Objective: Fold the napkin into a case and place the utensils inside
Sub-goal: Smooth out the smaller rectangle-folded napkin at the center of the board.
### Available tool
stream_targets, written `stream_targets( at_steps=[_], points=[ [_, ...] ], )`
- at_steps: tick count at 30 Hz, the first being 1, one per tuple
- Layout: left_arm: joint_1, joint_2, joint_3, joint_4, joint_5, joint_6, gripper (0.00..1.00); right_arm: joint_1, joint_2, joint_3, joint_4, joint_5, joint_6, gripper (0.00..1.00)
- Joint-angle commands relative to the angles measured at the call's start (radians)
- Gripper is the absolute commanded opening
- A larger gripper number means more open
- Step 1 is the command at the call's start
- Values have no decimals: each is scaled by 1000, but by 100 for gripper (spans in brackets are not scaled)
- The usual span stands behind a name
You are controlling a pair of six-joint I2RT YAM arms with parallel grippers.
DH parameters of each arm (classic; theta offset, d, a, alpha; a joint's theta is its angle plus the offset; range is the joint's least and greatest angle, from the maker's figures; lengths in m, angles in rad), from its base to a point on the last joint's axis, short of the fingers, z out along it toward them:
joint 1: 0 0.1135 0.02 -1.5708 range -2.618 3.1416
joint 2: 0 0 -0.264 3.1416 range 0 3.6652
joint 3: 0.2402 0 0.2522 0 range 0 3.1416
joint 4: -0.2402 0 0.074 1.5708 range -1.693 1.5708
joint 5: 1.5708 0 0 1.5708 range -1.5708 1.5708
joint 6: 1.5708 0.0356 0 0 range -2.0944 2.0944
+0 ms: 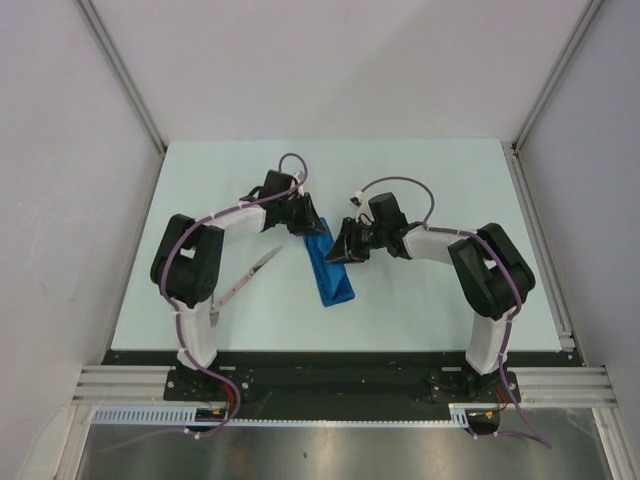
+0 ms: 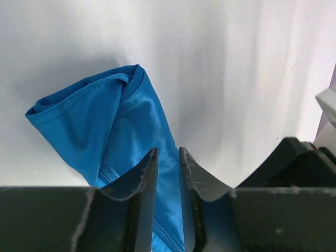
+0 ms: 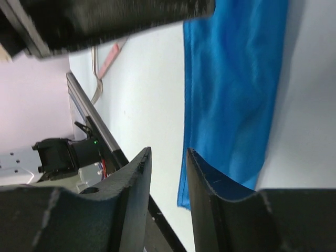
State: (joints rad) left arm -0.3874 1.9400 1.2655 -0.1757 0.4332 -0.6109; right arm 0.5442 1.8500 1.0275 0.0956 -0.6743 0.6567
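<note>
- Napkin (image 1: pixel 328 265) lies near the middle of the table (image 1: pixel 440 185), folded down to a narrow blue oblong that runs from the far side towards me, leaning slightly to the right at its near end.
- My left gripper (image 1: pixel 301 222) sits over the far end of that strip. In the left wrist view the cloth (image 2: pixel 105 126) is bunched and rolled over at that end rather than flat.
- In the same view the left gripper (image 2: pixel 168 152) has its jaws only a narrow slit apart, and blue fabric fills the slit. I cannot tell whether the cloth is pinched between the fingers (image 2: pixel 144 181) or just lies under them.
- My right gripper (image 1: pixel 343 250) is at the strip's right edge, about halfway along it, touching or just above it.
- From the right wrist, the right gripper (image 3: pixel 167 151) shows a small gap between its jaws, with bare table showing through, so it is unclenched and grasps nothing. The napkin (image 3: pixel 231 94) lies flat beyond the right-hand finger, and its edge runs just beside the gap.
- The utensils (image 1: pixel 250 275) lie on the table to the left of the strip, apart from it and close to my left arm's elbow, in neither gripper.
</note>
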Motion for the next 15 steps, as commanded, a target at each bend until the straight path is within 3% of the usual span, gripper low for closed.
stream_targets(
  at_steps=[1, 9, 15],
  points=[
    [5, 26, 29, 19, -17, -9, 27, 6, 84, 72, 44, -7, 21, 36],
    [10, 131, 84, -93, -137, 53, 22, 71, 170, 6, 118, 48, 44, 31],
    [10, 13, 83, -62, -76, -12, 23, 77, 120, 51, -49, 145, -64, 32]
  ],
)
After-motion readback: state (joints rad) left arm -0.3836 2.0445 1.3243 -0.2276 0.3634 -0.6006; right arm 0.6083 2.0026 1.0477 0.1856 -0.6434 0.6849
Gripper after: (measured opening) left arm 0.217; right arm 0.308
